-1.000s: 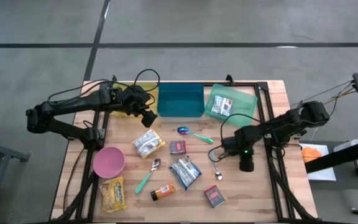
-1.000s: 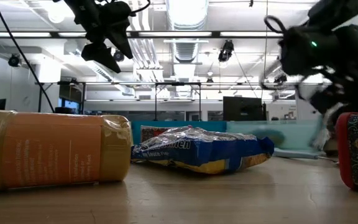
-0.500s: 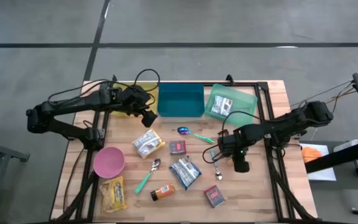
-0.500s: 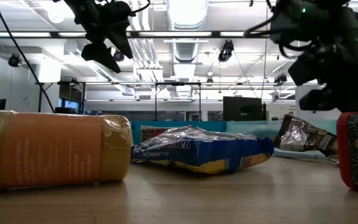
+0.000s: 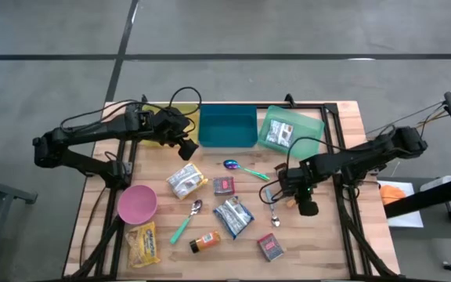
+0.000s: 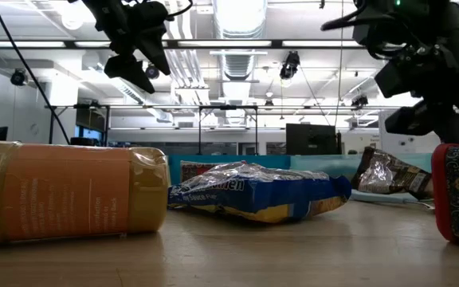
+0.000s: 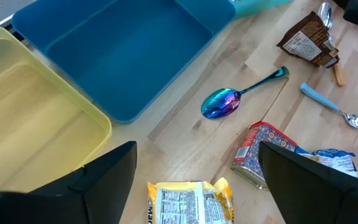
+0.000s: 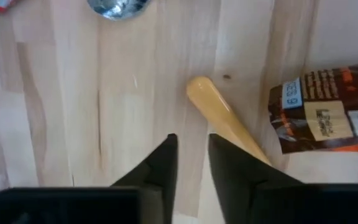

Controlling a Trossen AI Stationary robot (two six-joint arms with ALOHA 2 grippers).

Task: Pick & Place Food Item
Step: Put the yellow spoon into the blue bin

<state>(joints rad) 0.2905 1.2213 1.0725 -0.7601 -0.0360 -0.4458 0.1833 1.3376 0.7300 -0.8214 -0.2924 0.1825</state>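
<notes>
Right claw (image 8: 188, 163), fingers nearly together and empty, over wooden handle (image 5: 270, 193); needs spreading, then descent; left claw (image 5: 185, 149) gapes idle above tabletop (image 5: 343, 117)

This is a robotics lab or test hall rather than a home or kitchen. The low view looks past the butcher-block table (image 5: 343, 117) into a large open room with rows of ceiling light strips (image 6: 237, 12), exposed ducts and dark monitors (image 6: 313, 139) on stands. From above, the table stands on a bare grey concrete floor (image 5: 288, 31) crossed by dark seams, framed by black metal rails (image 5: 331, 133), with loose cables (image 5: 186, 95) running along the arms.
</notes>
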